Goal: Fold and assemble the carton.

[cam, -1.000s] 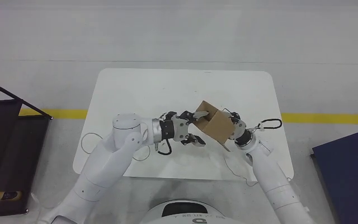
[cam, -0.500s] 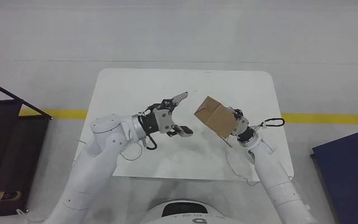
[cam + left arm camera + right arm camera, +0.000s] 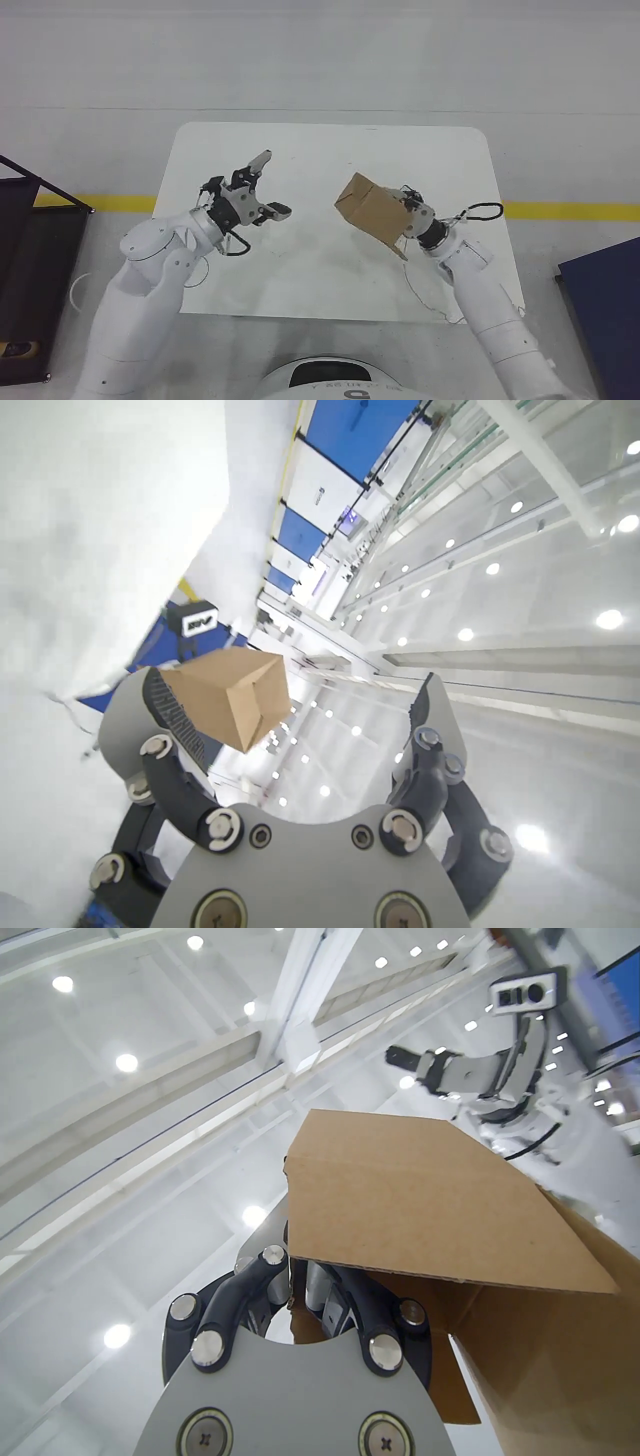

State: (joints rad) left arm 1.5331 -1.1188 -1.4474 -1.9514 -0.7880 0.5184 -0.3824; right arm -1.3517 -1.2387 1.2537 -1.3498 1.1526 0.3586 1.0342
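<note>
One white tabletop (image 3: 300,160) spreads beneath both of my arms. Over its right half I hold the carton (image 3: 372,208), a brown cardboard box lifted off the surface and tilted, with one corner pointing toward the middle of the tabletop.

From my left wrist, the carton (image 3: 235,695) shows a folded-in end with its seams meeting near a corner. From my right wrist, the carton (image 3: 425,1208) shows a broad flat panel and an open end, with a loose flap (image 3: 450,1393) hanging just beside my wrist plate.

My right gripper (image 3: 407,218) sits at the carton's right-hand end, the end nearest my right forearm. My right gripper (image 3: 307,1288) has its fingers pressed together on the edge of the cardboard at that open end, so the carton is carried by this arm alone.

My left gripper (image 3: 272,185) hangs over the left half of the tabletop, well apart from the carton and touching nothing. My left gripper (image 3: 295,705) has its fingers spread wide with nothing between them, and it faces the carton's closed end across the gap.
</note>
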